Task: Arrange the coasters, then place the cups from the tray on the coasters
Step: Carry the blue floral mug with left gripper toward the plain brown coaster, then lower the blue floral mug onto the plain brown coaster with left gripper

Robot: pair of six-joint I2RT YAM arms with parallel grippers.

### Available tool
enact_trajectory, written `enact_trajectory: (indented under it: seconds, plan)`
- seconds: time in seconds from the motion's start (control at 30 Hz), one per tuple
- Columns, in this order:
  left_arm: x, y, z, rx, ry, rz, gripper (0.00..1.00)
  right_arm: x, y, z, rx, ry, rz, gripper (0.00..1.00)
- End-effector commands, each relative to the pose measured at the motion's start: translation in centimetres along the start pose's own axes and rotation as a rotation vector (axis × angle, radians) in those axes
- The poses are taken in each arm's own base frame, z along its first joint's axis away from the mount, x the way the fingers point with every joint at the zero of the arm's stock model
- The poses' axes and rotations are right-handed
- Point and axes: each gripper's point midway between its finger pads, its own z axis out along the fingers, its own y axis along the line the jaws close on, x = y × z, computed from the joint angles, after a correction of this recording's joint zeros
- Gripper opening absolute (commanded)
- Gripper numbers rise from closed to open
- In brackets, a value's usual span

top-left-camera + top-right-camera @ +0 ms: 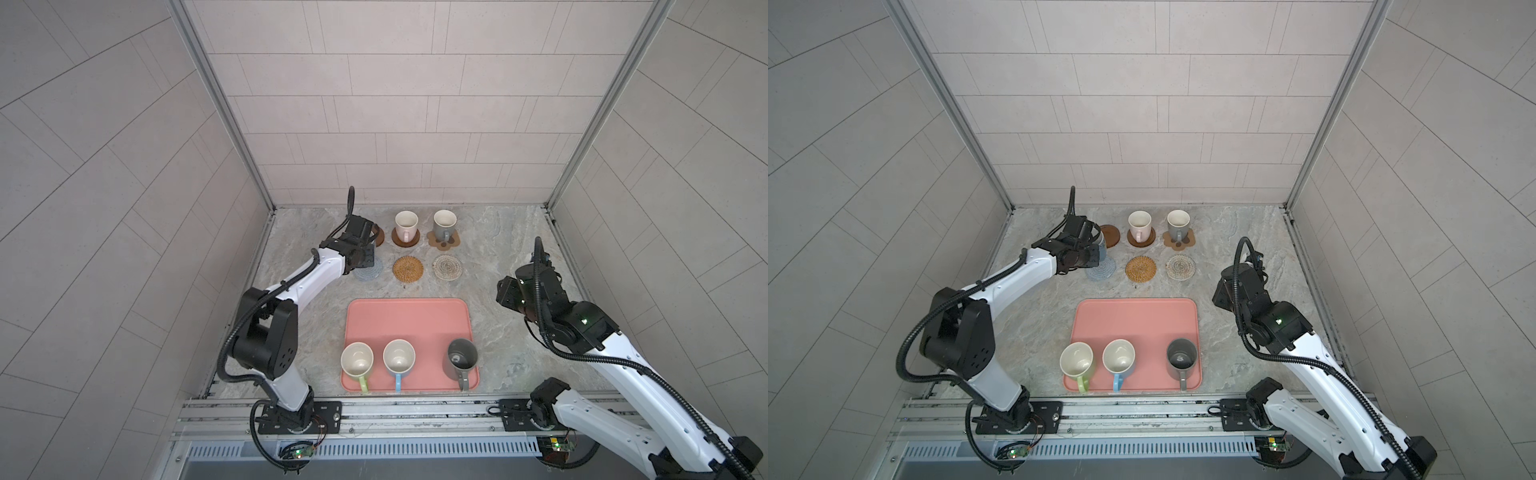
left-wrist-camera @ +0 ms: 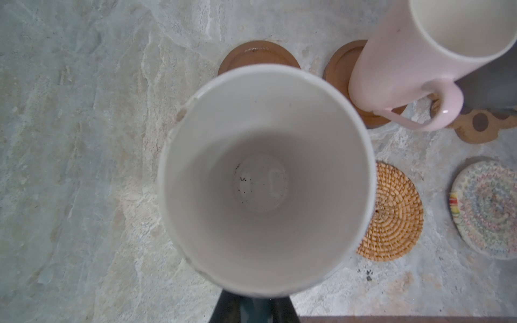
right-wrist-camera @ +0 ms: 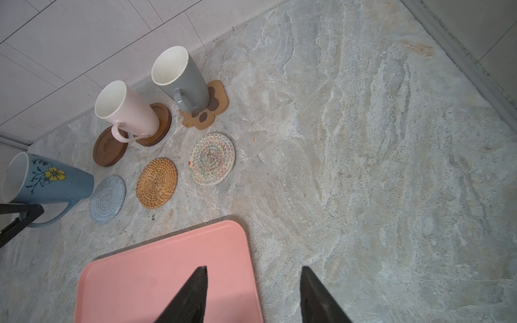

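So, the blue mug [image 3: 53, 181] is held by its handle in the left gripper [image 2: 256, 304], which is clamped tight on it. The handle is seen wedged between the two dark fingers, with the mug body hanging just past the fingertips. In the left wrist view the mug's pale inside is looked straight down into, and the bare wooden disc [image 2: 258, 56] is partly hidden behind its far rim. In the right wrist view the mug's base is seen right beside the grey-blue crochet coaster [image 3: 107, 199]. Whether it's touching the table can't be told.

The right gripper [image 3: 254, 270] is held well off to the right, jaws roughly halfway apart with nothing between them, over the bare table just right of the far right corner of the tray [image 3: 167, 279].

The pink mug [image 1: 405, 224] is sat on the other wooden disc [image 1: 405, 244], and the grey mug [image 1: 444, 224] on the paw coaster [image 1: 453, 243]. Nothing is on the rattan coaster [image 1: 408, 269] or the woven coaster [image 1: 447, 267]. Lined up along the tray's near edge are the yellow-green mug [image 1: 356, 361], light blue mug [image 1: 399, 357] and dark grey mug [image 1: 461, 357].
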Motion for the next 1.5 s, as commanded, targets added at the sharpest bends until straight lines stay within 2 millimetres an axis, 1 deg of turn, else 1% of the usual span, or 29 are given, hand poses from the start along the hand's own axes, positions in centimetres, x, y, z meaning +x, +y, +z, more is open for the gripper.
enact_trajectory:
  seconds: [0.0,0.13,0.27,0.4,0.6,0.83,1.03,1.47]
  plan:
    - [-4.6,-0.5,-0.4,0.026,-0.115,-0.005,0.03,0.1,-1.0,-0.2,0.034,-0.004,0.019,0.55]
    - [-6.2,-0.4,1.0,0.026,-0.122,-0.012,0.02,0.4,-1.2,-0.2,0.038,-0.001,0.031,0.55]
    - [-7.4,0.0,2.3,0.020,-0.123,-0.014,0.02,0.3,-1.3,-0.3,0.038,-0.004,0.034,0.55]
    - [-8.4,0.3,3.4,0.013,-0.126,-0.018,0.02,0.3,-1.4,-0.4,0.046,-0.005,0.034,0.55]
    - [-9.6,0.2,4.8,-0.005,-0.129,-0.002,0.02,0.5,-1.5,-0.2,0.053,-0.001,0.036,0.55]
    - [-10.4,0.0,6.3,-0.016,-0.127,-0.013,0.02,0.4,-1.5,-0.3,0.053,-0.004,0.037,0.55]
    - [-11.0,-0.3,6.9,-0.010,-0.133,-0.022,0.02,0.5,-1.6,-0.3,0.055,-0.001,0.031,0.55]
    - [-10.8,-0.9,8.1,0.008,-0.114,-0.033,0.02,0.6,-1.7,-0.2,0.060,0.001,0.031,0.56]
